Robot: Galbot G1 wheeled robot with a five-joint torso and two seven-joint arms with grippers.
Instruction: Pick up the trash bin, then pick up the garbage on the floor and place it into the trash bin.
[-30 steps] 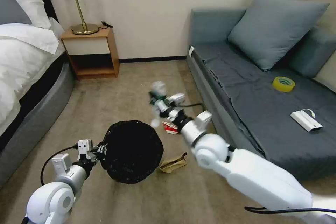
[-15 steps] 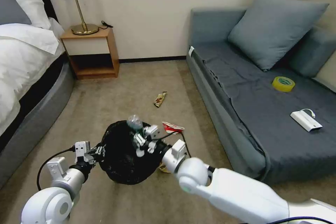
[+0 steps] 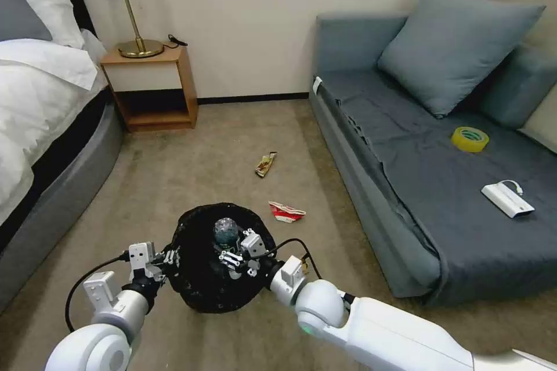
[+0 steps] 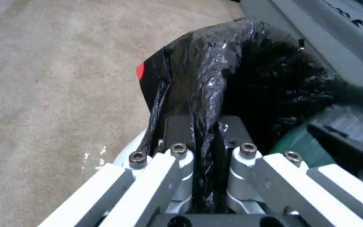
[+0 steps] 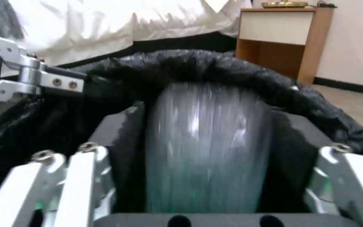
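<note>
Head view, nearest first: the left gripper [image 3: 169,256] is clamped on the near left rim of the trash bin [image 3: 200,278], pinching a fold of its crinkly black liner; the left wrist view shows that fold squeezed tight between the closed fingers [image 4: 177,132]. The bin's pale base is mostly hidden under the bag. The right gripper [image 3: 232,255] reaches over the bin's mouth from the right, letting go of the clear bottle [image 3: 225,231], which stands above the opening. In the right wrist view the bottle [image 5: 206,142] is blurred between the two fingers, its green label only a tint at the lower end, with the liner's rim curving behind it. The brown paper bag is hard to make out, hidden behind the right arm. On the carpet just beyond the bin lies the crushed red-and-white carton [image 3: 285,211], and farther off the gold-brown snack wrapper [image 3: 266,164]. A yellow tape roll [image 3: 470,139] and a white box [image 3: 507,200] sit on the sofa [image 3: 371,145].
</note>
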